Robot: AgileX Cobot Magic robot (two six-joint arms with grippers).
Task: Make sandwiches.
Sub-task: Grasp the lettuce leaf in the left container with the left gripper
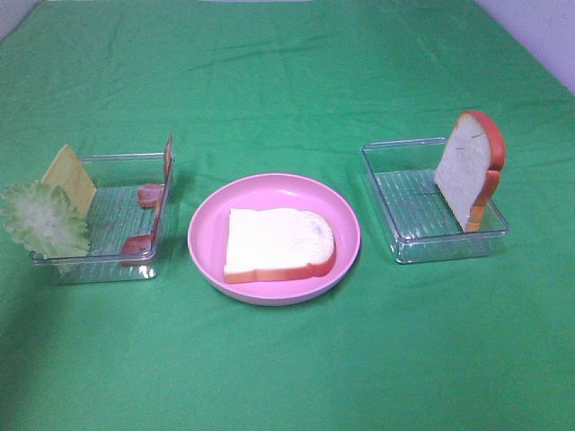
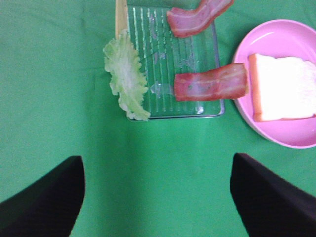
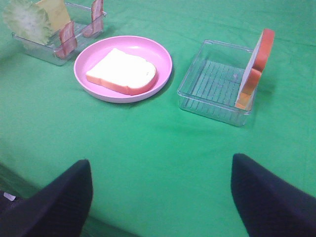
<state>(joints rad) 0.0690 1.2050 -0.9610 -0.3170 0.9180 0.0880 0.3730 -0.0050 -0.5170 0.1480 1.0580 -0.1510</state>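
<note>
Seemingly the filling step is due: one bread slice (image 1: pixel 278 242) lies on the plate (image 1: pixel 205 224); lettuce (image 1: pixel 40 218), cheese (image 1: pixel 72 175) and bacon (image 2: pixel 210 83) stand in the left tray (image 1: pixel 126 157), and the second slice (image 1: pixel 467 171) leans in the right tray (image 1: pixel 404 145). The left tool (image 2: pixel 157 163) and right tool (image 3: pixel 162 163) gape, empty. The left should reach for the lettuce.

The cloth (image 1: pixel 287 72) is plain bright green. The plate (image 1: pixel 203 235) is solid pink. The flat bread slice (image 1: pixel 278 241) and the upright bread slice (image 1: pixel 460 180) are white with orange-red crust. The lettuce leaf (image 1: pixel 40 218) is pale green with whitish veins, and the cheese slice (image 1: pixel 74 177) is yellow. The bacon strips (image 2: pixel 210 83) are pink-red with paler streaks and perhaps dark flecks. The left tray (image 1: pixel 99 268) and the right tray (image 1: pixel 409 202) are clear, with ribbed floors.
</note>
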